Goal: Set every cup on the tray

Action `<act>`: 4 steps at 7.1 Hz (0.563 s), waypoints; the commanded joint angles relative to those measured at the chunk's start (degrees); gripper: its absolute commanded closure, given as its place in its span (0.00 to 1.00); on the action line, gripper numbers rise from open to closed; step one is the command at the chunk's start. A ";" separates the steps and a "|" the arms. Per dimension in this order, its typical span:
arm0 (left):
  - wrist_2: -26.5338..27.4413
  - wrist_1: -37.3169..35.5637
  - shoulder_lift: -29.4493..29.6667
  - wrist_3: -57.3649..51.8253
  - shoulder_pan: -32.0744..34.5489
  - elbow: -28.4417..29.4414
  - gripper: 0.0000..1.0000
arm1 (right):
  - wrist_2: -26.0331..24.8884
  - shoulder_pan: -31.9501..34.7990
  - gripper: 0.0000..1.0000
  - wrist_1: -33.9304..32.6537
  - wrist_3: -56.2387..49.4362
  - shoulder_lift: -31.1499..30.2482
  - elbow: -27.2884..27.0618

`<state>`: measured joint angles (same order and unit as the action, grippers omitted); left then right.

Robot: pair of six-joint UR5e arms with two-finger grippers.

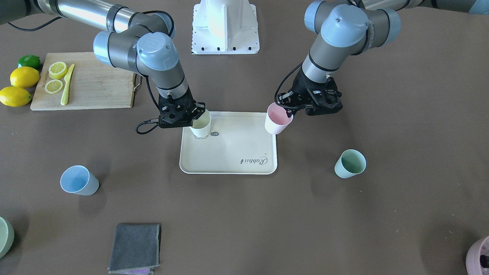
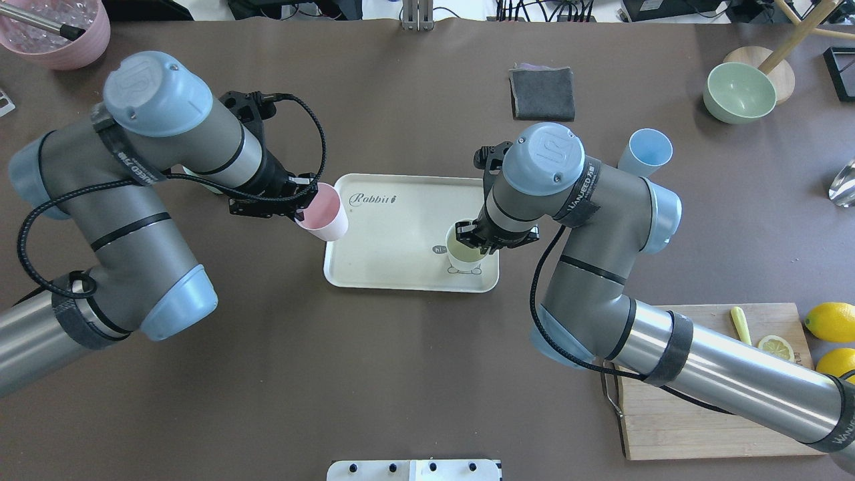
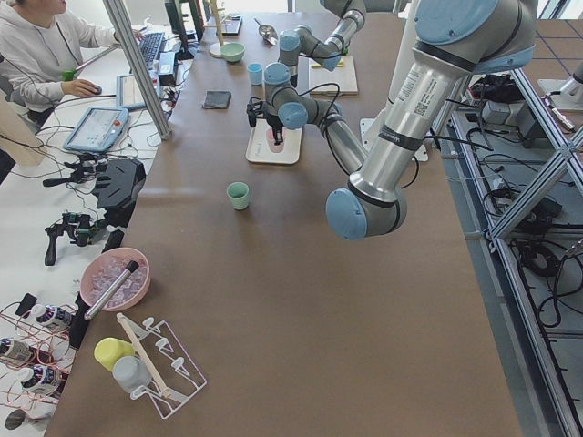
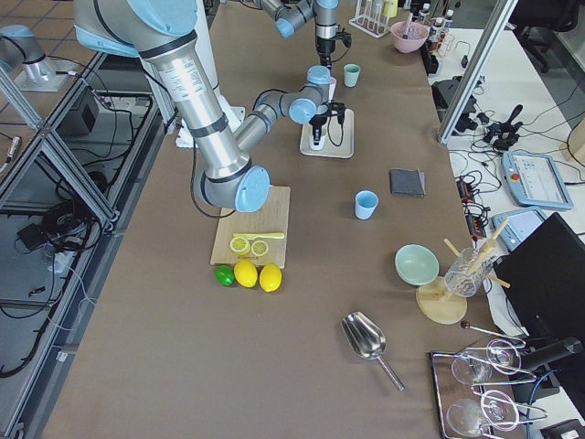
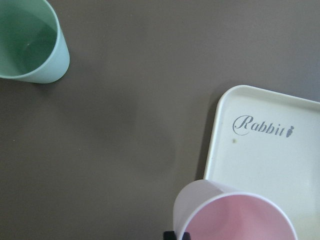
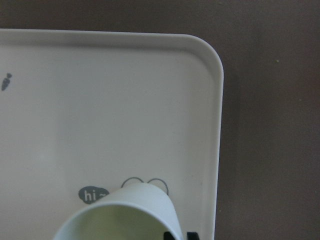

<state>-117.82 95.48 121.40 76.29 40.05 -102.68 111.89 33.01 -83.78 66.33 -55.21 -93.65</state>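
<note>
The cream tray (image 1: 229, 152) with the "Rabbit" print lies mid-table. My left gripper (image 1: 291, 110) is shut on the rim of the pale pink cup (image 1: 278, 119) and holds it tilted over the tray's corner; the cup also shows in the left wrist view (image 5: 235, 215). My right gripper (image 1: 198, 114) is opening on the rim of the pale yellow cup (image 1: 201, 124), upright at the tray's bear drawing; I cannot tell whether it touches. The light blue cup (image 1: 79, 180) and the mint green cup (image 1: 350, 164) stand on the table, off the tray.
A wooden cutting board (image 1: 95, 91) with lemon slices and a yellow knife sits beside whole lemons (image 1: 23, 77) and a lime. A grey cloth (image 1: 135, 248), a pale green bowl (image 2: 738, 92) and a mauve pot (image 2: 57, 30) lie along the far edge.
</note>
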 commanded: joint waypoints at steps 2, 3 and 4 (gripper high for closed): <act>4.71 0.05 2.95 3.32 -4.79 2.82 1.00 | 5.77 6.17 0.00 -0.15 -0.76 -0.42 -1.09; 5.06 0.06 4.18 4.21 -4.98 4.40 1.00 | 7.10 9.59 0.00 -0.24 -4.42 -0.68 -0.75; 8.02 0.14 4.19 4.30 -7.07 4.85 1.00 | 9.99 14.06 0.00 -0.24 -9.67 -1.90 -0.05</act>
<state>-112.39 95.54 124.99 80.02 34.88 -98.88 118.78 41.93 -83.98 62.10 -56.03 -94.29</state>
